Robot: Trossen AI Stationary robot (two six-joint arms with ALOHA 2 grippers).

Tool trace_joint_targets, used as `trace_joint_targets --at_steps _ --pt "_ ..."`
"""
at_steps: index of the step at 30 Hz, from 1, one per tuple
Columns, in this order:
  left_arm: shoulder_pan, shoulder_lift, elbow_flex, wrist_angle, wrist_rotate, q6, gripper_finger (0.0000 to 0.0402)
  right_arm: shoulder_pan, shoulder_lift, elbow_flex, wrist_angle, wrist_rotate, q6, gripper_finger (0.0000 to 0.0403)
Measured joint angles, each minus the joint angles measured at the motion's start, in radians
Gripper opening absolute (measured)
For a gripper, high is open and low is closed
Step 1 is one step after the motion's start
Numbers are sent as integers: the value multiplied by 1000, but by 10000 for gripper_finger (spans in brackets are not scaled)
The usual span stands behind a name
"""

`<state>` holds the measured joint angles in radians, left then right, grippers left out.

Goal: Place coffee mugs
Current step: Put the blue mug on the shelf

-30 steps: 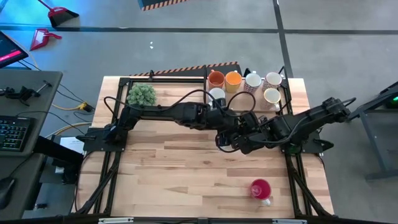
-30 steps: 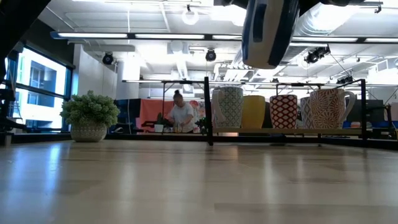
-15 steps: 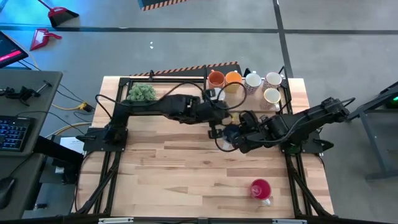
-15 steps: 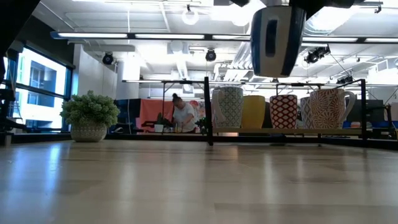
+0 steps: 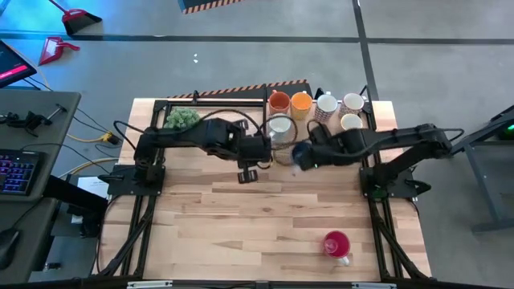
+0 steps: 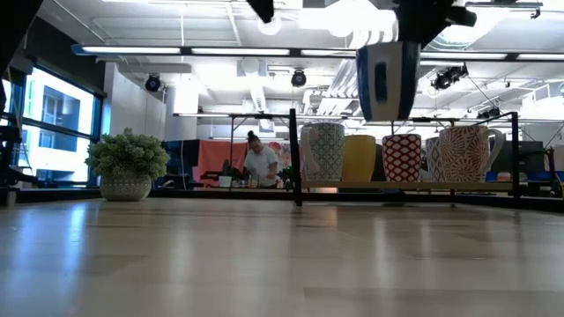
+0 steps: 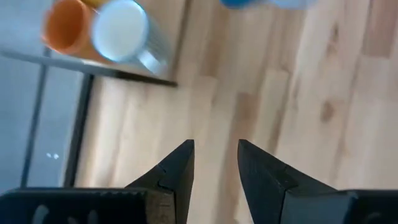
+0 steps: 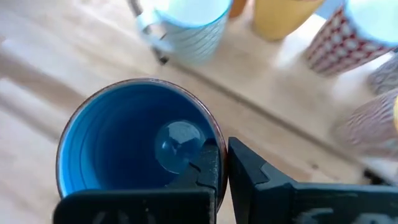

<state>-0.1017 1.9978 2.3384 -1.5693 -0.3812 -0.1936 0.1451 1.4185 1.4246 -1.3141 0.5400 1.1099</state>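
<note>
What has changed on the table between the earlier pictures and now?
The right end effector, shut on the blue mug's rim, carried it up the table to the mug row. The left end effector let go of the mug, opened and drew back left. The red mug, the plant and the row stayed.

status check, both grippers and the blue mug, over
Right gripper shut on rim of round blue ceramic mug, held above table near rack of mugs. Left gripper open, empty. Nothing blocking.
</note>
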Motion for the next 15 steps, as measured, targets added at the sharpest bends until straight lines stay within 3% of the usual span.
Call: trace_joint_targets --at_steps 4,15 --pt "-29 -2 -66 2 64 -36 113 -97 0 0 0 -1 -105 0" --pt "-129 -4 -351 21 65 -237 113 -331 -19 1 74 -81 -372 0"
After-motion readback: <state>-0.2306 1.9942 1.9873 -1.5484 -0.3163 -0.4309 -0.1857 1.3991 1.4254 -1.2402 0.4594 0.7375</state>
